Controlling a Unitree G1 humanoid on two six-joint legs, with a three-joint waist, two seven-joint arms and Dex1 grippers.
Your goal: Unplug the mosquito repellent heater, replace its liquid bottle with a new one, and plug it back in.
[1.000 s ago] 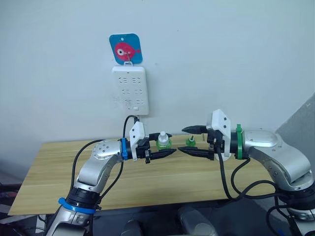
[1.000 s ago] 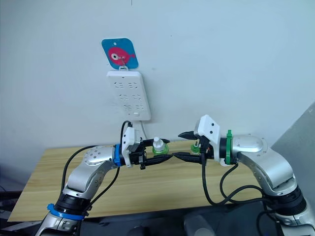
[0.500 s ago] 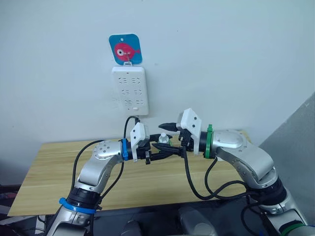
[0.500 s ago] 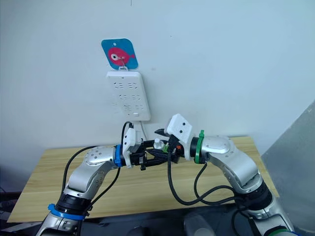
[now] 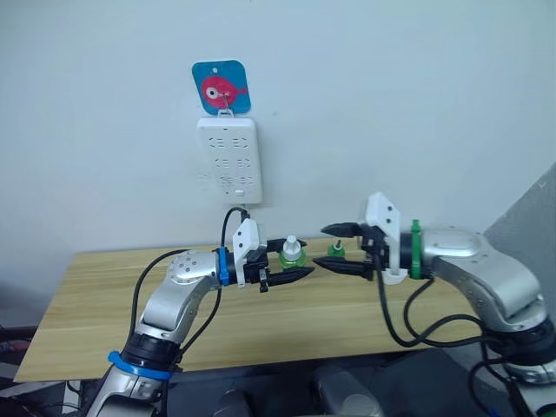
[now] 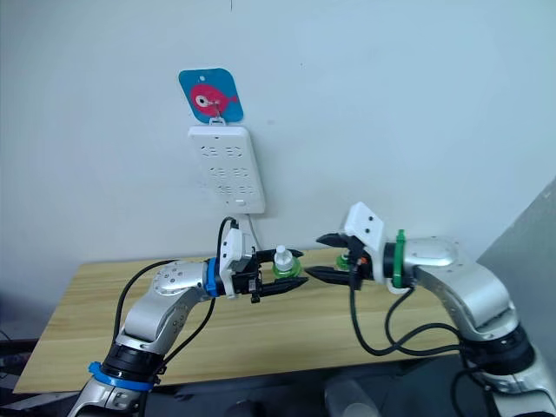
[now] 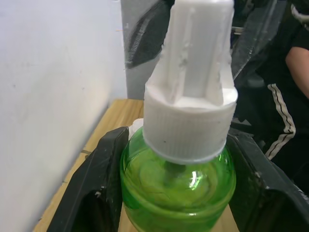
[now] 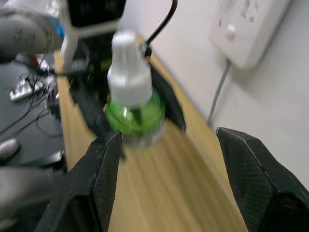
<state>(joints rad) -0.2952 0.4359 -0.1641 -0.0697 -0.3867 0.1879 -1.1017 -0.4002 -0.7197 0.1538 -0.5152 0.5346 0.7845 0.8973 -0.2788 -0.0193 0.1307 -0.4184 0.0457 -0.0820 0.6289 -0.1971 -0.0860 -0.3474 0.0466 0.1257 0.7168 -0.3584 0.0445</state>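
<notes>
My left gripper [image 5: 300, 258] is shut on a green liquid bottle [image 5: 290, 252] with a white cap and holds it upright above the wooden table [image 5: 95, 295]. Through the left wrist view the bottle [image 7: 178, 179] sits between both fingers [image 7: 96, 193]. My right gripper [image 5: 321, 247] hangs open just right of that bottle, its fingers facing it and apart from it; the right wrist view looks at the bottle [image 8: 135, 96] across a gap. A second green bottle [image 5: 335, 250] with a dark top stands on the table behind the right gripper. The mosquito repellent heater is on the table behind my right gripper.
A white power strip [image 5: 228, 161] hangs on the wall under a blue tag with a pink fish [image 5: 221, 87]; its cord drops behind the table. A person's dark striped sleeve [image 7: 285, 111] appears in the left wrist view.
Half a second ago my right gripper reached in around the bottle's cap. It has since drawn back to the right, still open. The left gripper keeps the bottle.
</notes>
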